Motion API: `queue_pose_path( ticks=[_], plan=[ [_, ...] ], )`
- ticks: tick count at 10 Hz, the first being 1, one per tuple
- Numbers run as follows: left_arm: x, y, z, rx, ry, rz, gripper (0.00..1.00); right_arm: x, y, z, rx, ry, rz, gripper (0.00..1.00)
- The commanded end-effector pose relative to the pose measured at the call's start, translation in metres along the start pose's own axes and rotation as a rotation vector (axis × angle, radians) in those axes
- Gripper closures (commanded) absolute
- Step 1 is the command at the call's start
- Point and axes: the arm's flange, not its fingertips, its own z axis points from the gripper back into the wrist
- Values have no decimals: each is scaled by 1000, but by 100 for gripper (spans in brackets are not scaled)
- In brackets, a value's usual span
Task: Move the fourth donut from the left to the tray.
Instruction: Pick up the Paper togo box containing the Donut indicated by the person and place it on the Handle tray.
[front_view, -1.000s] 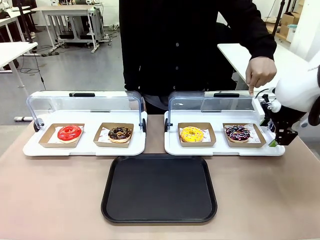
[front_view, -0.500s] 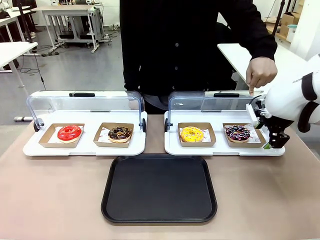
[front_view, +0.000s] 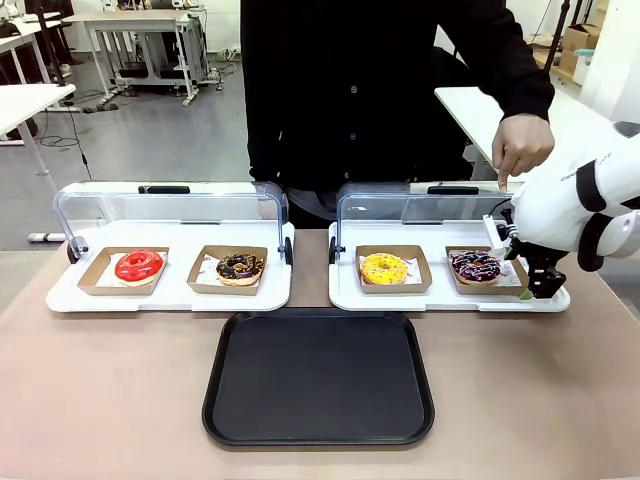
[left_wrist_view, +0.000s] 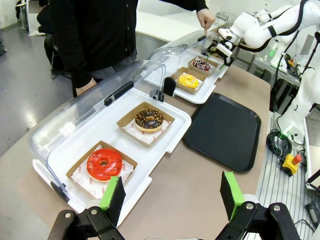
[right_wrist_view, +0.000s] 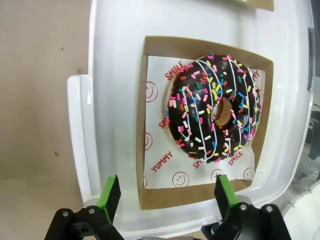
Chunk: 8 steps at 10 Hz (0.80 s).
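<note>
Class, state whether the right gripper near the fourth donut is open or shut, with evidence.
Open: the right gripper holds its green pads wide apart, gripping nothing.

Red print on the white paper liner under the fourth donut from the left reads "SMILE" and "YUMMY", repeated along its edges beside small smiley faces.

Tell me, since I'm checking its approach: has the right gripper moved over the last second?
Yes. The right gripper has shifted left, from the right end of the white display tray toward the fourth donut.
</note>
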Motion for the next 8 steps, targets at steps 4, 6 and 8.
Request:
queue_pose_path(
  ticks=[4,6,8],
  plan=[
    [1,0,2,-6,-17,-25,0,-1,-10,-10,44,29,-12,60],
    [1,0,2,-6,-17,-25,0,-2,-12,-9,66,13,-4,100],
    [1,0,2,-6,-17,-25,0,-3,-11,-7,84,16,-4,100]
  ],
)
